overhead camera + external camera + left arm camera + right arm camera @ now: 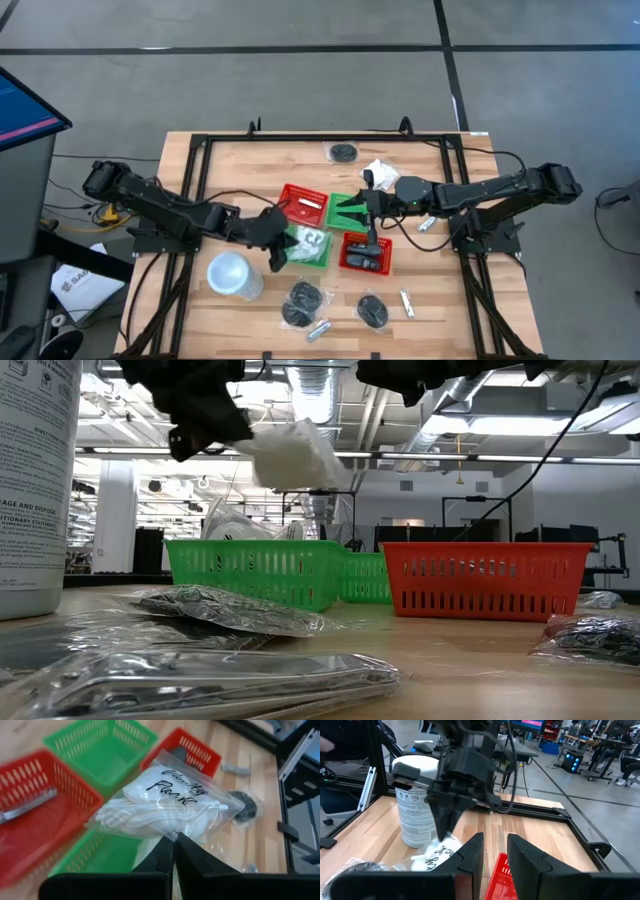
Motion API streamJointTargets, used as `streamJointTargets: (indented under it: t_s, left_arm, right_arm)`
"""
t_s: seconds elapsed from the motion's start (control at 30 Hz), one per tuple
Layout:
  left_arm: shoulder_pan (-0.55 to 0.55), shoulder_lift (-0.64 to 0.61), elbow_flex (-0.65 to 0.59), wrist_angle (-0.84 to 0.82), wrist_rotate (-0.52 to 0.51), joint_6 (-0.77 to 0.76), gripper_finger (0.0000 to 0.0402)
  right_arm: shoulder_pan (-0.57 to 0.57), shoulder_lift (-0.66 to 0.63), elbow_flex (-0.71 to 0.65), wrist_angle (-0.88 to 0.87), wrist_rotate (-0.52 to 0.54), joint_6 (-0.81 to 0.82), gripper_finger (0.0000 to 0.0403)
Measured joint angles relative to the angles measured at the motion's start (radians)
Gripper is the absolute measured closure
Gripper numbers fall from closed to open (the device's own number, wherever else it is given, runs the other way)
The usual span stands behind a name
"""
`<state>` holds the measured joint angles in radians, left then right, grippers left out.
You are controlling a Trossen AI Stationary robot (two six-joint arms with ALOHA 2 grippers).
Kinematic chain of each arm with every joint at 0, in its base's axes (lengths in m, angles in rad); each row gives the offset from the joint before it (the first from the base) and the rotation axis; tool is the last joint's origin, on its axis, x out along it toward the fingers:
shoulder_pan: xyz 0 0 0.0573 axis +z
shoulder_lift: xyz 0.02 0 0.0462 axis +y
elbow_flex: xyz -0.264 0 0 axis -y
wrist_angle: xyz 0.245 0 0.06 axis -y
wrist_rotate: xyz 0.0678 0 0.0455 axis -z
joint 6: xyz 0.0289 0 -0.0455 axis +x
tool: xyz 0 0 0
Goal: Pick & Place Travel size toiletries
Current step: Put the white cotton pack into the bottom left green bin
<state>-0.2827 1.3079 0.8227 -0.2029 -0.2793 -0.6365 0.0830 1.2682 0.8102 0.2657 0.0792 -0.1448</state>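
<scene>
Several wrapped toiletries (210, 610) lay nearest on the counter (430, 300), unsorted. Behind them, the left hand (174, 851) was clamped on a white packet (165, 810), lifted above the green basket (255, 572), likely for dropping in. Farther off, the right hand (494, 851) hovered over another green basket (366, 252), fingers parted, empty.

Wooden table (230, 160) bears baskets (303, 205), tub (229, 273), toiletries (302, 301).

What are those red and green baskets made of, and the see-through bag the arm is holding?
The red basket and green basket look like moulded plastic: glossy, with slotted lattice walls. The bag in the left gripper seems to be thin clear plastic film, shiny and creased, with handwriting on it; the white contents look like plastic or paper.
</scene>
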Motion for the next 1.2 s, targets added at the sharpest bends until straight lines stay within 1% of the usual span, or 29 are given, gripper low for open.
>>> streamJointTargets:
  t_s: [0.17,0.53,0.6,0.7,1.2]
  left_arm:
    - [-0.022,0.0,0.0,-0.054,-0.001,-0.073,0.0401]
    - [-0.026,0.0,0.0,-0.062,0.0,-0.12,0.0401]
    - [-0.026,0.0,0.0,-0.068,0.015,-0.151,0.0401]
    - [-0.026,0.005,0.0,-0.071,0.034,-0.158,0.04]
    - [-0.065,0.006,-0.001,-0.095,0.042,-0.226,0.0393]
  right_arm:
    - [0.0,0.0,0.0,0.0,0.0,0.008,0.0326]
    - [0.0,0.0,0.0,-0.002,0.0,0.015,0.0326]
    - [0.0,0.0,0.0,-0.003,0.0,0.015,0.0326]
    - [0.0,0.0,0.0,-0.003,0.0,0.015,0.0326]
    - [0.0,0.0,0.0,-0.004,0.0,0.015,0.0326]
